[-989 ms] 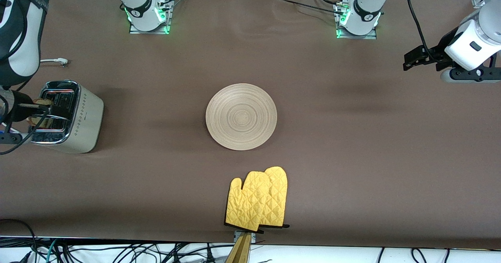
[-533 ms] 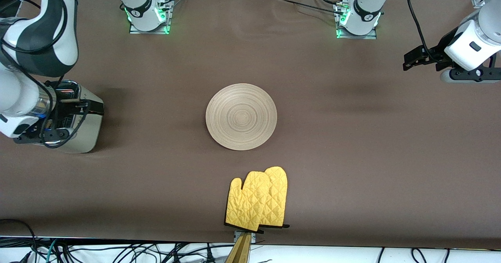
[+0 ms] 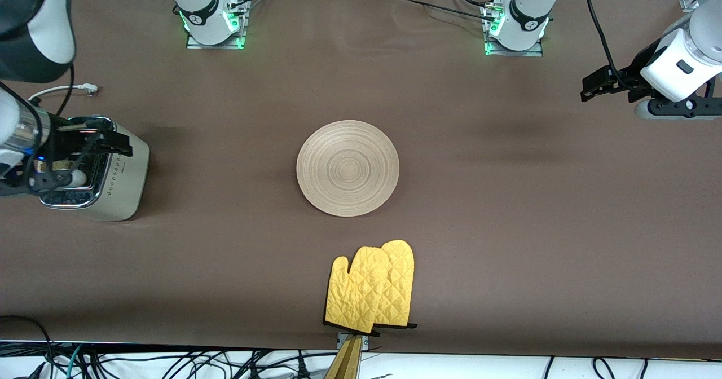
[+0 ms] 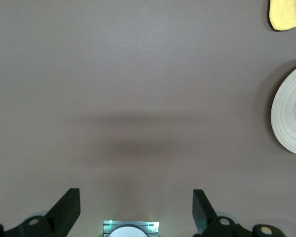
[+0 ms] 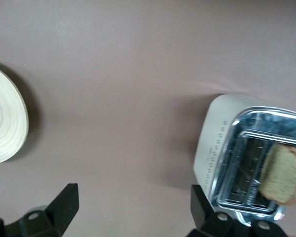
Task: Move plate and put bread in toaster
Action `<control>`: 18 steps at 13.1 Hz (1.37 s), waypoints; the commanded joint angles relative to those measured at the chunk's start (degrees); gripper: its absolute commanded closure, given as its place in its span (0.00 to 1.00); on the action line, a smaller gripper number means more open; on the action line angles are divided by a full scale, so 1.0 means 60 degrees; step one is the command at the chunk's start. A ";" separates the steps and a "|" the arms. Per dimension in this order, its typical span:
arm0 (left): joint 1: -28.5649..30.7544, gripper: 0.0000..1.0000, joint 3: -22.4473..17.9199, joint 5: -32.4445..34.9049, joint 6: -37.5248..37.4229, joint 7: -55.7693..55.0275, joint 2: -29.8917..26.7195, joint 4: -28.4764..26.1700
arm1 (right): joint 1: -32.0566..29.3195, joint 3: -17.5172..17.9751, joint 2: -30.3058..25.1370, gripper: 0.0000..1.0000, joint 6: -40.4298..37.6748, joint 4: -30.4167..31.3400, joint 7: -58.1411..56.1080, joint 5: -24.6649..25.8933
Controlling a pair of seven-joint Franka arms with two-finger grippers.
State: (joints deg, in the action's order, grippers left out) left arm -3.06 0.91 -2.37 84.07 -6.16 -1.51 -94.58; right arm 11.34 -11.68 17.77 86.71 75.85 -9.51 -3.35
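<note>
The toaster [image 3: 115,176] stands at the right arm's end of the table and also shows in the right wrist view [image 5: 222,143]. The bread [image 5: 283,174] stands in one of its slots with its top sticking out. My right gripper [image 3: 79,159] hangs open and empty over the toaster; in the right wrist view [image 5: 133,207] its fingers are wide apart. The plate [image 3: 347,167] lies at the table's middle, bare. It also shows in the right wrist view [image 5: 2,121] and the left wrist view [image 4: 292,116]. My left gripper [image 3: 598,83] waits open over the left arm's end [image 4: 135,212].
A pair of yellow oven mitts [image 3: 372,291] lies near the table's front edge, nearer the front camera than the plate. The toaster's white cord and plug [image 3: 82,88] lie on the cloth beside it, toward the robots' bases.
A second ago the bread was at my right gripper's fingers over the toaster's slots. The right hand has since shifted above the toaster, and the bread stands in a slot alone. The left arm has not moved.
</note>
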 commanded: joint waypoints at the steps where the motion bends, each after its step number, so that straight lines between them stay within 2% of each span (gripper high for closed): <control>1: 0.0041 0.00 0.0023 -0.0015 -0.0139 -0.0029 0.0017 0.0119 | -0.0994 0.1111 -0.1070 0.00 0.0605 0.1168 0.0207 0.0456; 4: 0.0041 0.00 0.0023 -0.0030 -0.0139 -0.0043 0.0017 0.0119 | -0.1377 0.1127 -0.1569 0.00 0.0738 0.1464 0.0149 0.0091; 10: 0.0041 0.00 0.0023 -0.0030 -0.0139 -0.0043 0.0017 0.0148 | -0.1772 0.1551 -0.2258 0.00 0.0943 0.2562 0.1027 0.0573; 12: 0.0041 0.00 0.0038 -0.0044 -0.0139 -0.0043 0.0017 0.0148 | -0.2313 0.2121 -0.2259 0.00 0.0943 0.2621 0.1028 0.0573; 18: 0.0041 0.00 0.0023 -0.0059 -0.0139 -0.0058 0.0017 0.0134 | -0.2257 0.2211 -0.1922 0.00 0.0665 0.2036 0.1232 0.0617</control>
State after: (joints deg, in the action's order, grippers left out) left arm -3.05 0.91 -2.37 84.07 -6.16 -1.51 -94.57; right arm -1.42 0.60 6.39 91.27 89.00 -3.59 -0.54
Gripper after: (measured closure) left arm 0.000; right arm 0.000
